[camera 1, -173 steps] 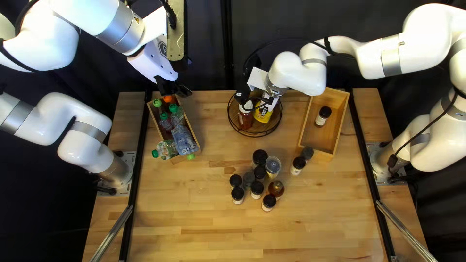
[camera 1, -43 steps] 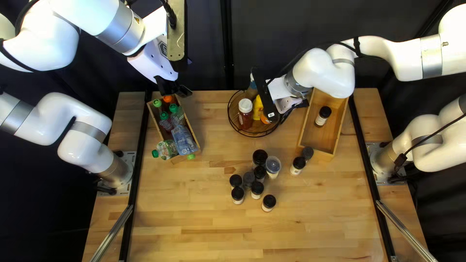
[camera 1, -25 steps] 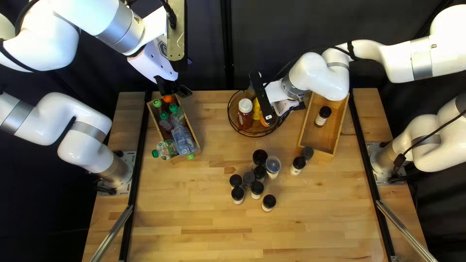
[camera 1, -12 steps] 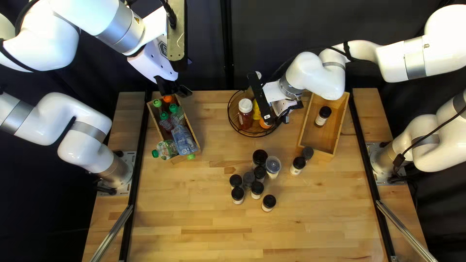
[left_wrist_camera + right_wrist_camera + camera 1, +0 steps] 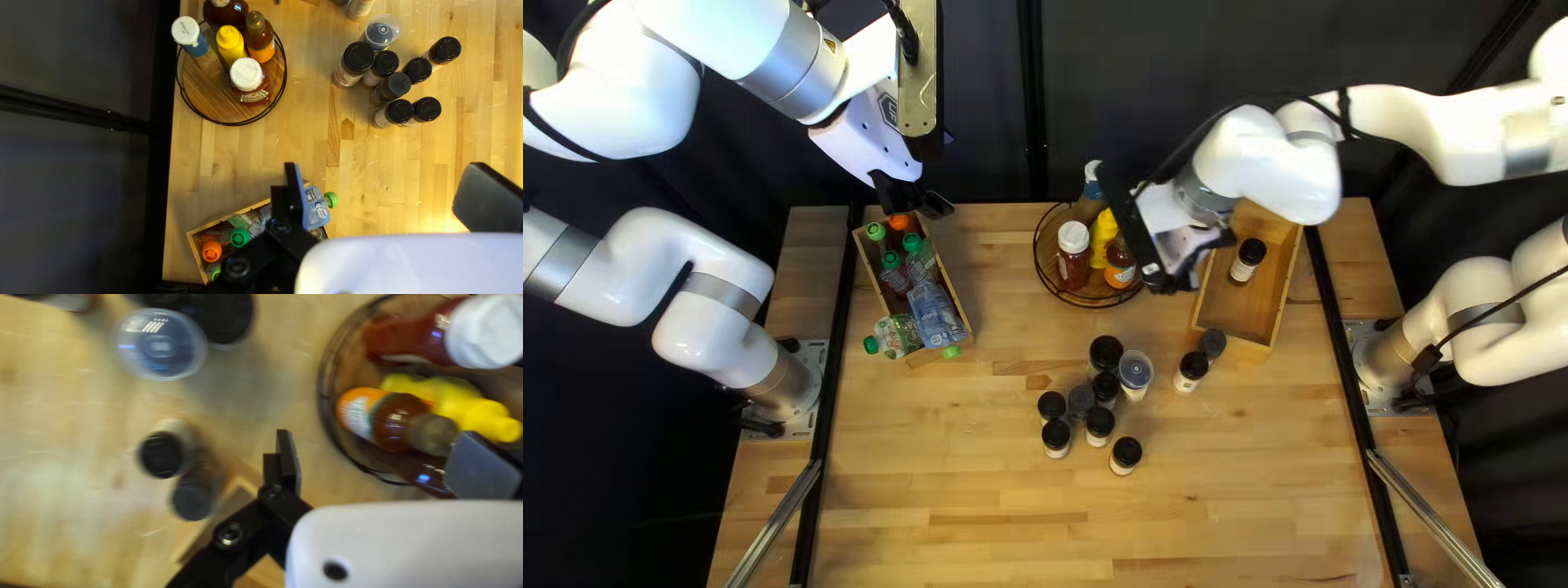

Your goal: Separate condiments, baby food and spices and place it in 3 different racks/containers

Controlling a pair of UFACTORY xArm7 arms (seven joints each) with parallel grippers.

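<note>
1. Two hands at the tabletop's (image 5: 1220, 490) far side, both with fingers spread wide: left hand (image 5: 917, 203) by the far end of the left wooden box (image 5: 956, 292); right hand (image 5: 1176, 277) between the round rack (image 5: 1042, 261) and the right wooden box (image 5: 1236, 313).
2. Along the near side, a broad stretch of wood between the jars and the view's lower edge; between left box and round rack, another strip of wood.
3. For the right hand, tight quarters: rack rim to one side, box wall to the other.
4. On the rack, close together: ketchup bottle (image 5: 1074, 259), mustard bottle (image 5: 1103, 234), hot sauce bottle (image 5: 1120, 270), blue bottle with white cap (image 5: 192, 42).
5. In the left box, packed baby food pouches (image 5: 935, 316), with a green-capped pouch (image 5: 898, 335) jutting past the side.
6. In the right box, one upright spice jar (image 5: 1243, 267); just beyond the near end, a black-capped jar (image 5: 1189, 376) beside a grey-capped jar (image 5: 1212, 344).
7. Mid-tabletop, in the way: seven clustered jars (image 5: 1099, 425), one with a clear lid, plus a lone jar (image 5: 1125, 455) nearer the front.
</note>
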